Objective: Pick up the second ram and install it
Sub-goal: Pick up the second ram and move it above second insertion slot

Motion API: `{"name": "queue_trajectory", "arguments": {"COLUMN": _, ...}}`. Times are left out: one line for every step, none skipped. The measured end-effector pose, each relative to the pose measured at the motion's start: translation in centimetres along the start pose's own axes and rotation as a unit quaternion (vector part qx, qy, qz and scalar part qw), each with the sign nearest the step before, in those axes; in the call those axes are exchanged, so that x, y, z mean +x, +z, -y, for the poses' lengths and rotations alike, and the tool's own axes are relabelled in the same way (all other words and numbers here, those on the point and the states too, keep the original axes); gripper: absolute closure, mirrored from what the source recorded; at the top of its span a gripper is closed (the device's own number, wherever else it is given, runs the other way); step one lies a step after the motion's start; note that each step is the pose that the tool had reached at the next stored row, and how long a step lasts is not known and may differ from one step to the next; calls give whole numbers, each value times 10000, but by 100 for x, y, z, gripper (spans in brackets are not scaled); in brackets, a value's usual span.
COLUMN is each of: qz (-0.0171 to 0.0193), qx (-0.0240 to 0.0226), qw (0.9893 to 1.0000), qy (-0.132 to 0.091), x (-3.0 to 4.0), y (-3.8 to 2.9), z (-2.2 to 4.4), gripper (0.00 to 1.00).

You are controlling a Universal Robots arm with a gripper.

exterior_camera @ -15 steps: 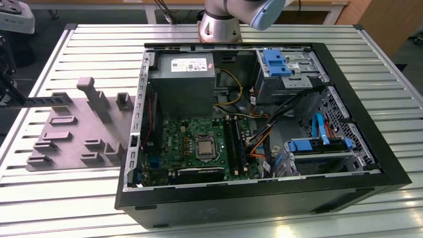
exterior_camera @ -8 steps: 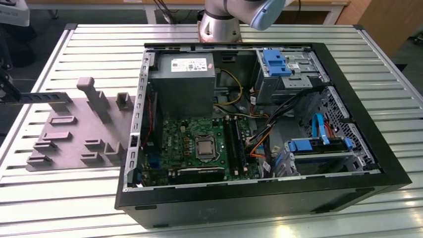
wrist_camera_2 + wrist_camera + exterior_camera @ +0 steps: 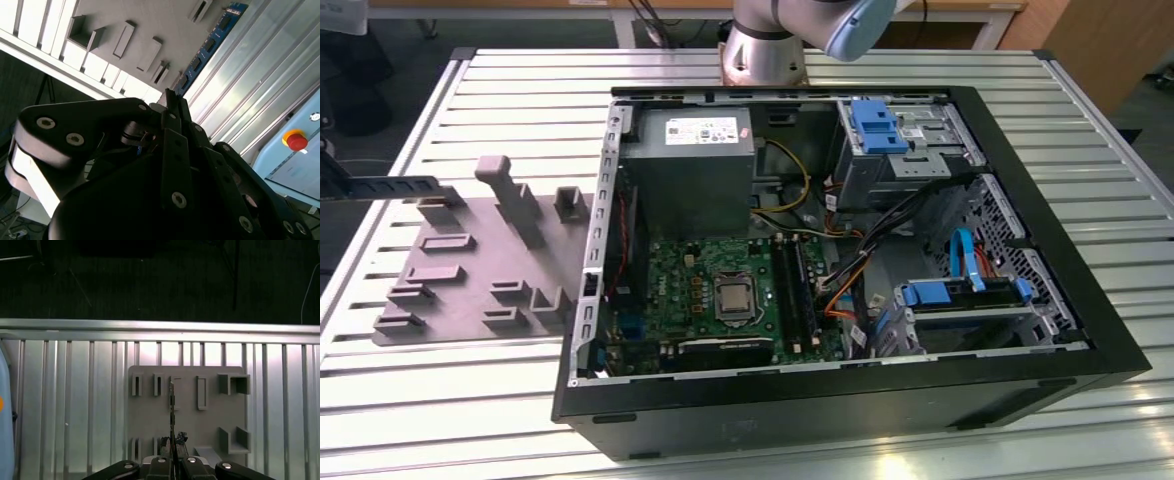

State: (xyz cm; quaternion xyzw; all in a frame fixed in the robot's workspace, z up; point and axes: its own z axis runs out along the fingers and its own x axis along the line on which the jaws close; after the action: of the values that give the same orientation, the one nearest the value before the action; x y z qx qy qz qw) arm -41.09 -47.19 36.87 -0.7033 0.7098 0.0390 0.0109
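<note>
The claw (image 3: 173, 102) is seen closed narrow on the second ram (image 3: 210, 46). The stick is pinched at one short end between dark metal fingers, and the rest is projected out past the fingertips.

Step judged: pick done, carry in hand, install not yet done. The ram is held over the grey holder tray (image 3: 190, 430); whether its far end is fully clear of the tray cannot be told. In the first wrist view it is presented edge-on, as a thin dark line across the tray.

The open computer case (image 3: 854, 405) is set just beside the tray, on the exterior view's right of it, and both are carried by the counter (image 3: 454, 400). The memory slots (image 3: 790, 285) are found inside the case, well apart from the tray.

Seating is judged to call for the board's long edge being lined up along a free slot, then a straight, even press. A tilted entry is judged risky.

Materials:
- **Ram:** flat, rigid blue board, with a row of small dark rectangular chips.
- **Tray:** matte grey moulded plastic, with boxy posts and narrow pockets.
- **Counter:** bright ribbed metal slats.
- **Slots:** long, black plastic.
</note>
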Motion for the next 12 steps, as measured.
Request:
{"name": "queue_trajectory", "arguments": {"qz": 0, "qx": 0, "qw": 10000, "qy": 0, "x": -1, "y": -14, "z": -1, "gripper": 86}}
{"name": "queue_trajectory", "arguments": {"qz": 0, "qx": 0, "qw": 10000, "qy": 0, "x": -2, "y": -28, "z": -1, "gripper": 86}}
{"name": "queue_trajectory", "arguments": {"qz": 0, "qx": 0, "qw": 10000, "qy": 0, "x": -3, "y": -43, "z": -2, "gripper": 86}}
{"name": "queue_trajectory", "arguments": {"qz": 0, "qx": 0, "qw": 10000, "qy": 0, "x": -4, "y": -57, "z": -2, "gripper": 86}}
{"name": "queue_trajectory", "arguments": {"qz": 0, "qx": 0, "qw": 10000, "qy": 0, "x": -5, "y": -73, "z": -3, "gripper": 86}}
{"name": "queue_trajectory", "arguments": {"qz": 0, "qx": 0, "qw": 10000, "qy": 0, "x": -6, "y": -87, "z": -3, "gripper": 86}}
{"name": "queue_trajectory", "arguments": {"qz": 0, "qx": 0, "qw": 10000, "qy": 0, "x": -7, "y": -98, "z": -4, "gripper": 86}}
{"name": "queue_trajectory", "arguments": {"qz": 1, "qx": 1, "qw": 10000, "qy": 0, "x": -8, "y": -121, "z": -5, "gripper": 86}}
{"name": "queue_trajectory", "arguments": {"qz": 1, "qx": 1, "qw": 10000, "qy": 0, "x": -8, "y": -121, "z": -5, "gripper": 86}}
{"name": "queue_trajectory", "arguments": {"qz": 0, "qx": 0, "qw": 10000, "qy": 0, "x": -8, "y": -122, "z": -5, "gripper": 86}}
{"name": "queue_trajectory", "arguments": {"qz": 0, "qx": 0, "qw": 10000, "qy": 0, "x": -9, "y": -122, "z": -4, "gripper": 86}}
{"name": "queue_trajectory", "arguments": {"qz": 0, "qx": 0, "qw": 10000, "qy": 0, "x": -9, "y": -123, "z": -2, "gripper": 86}}
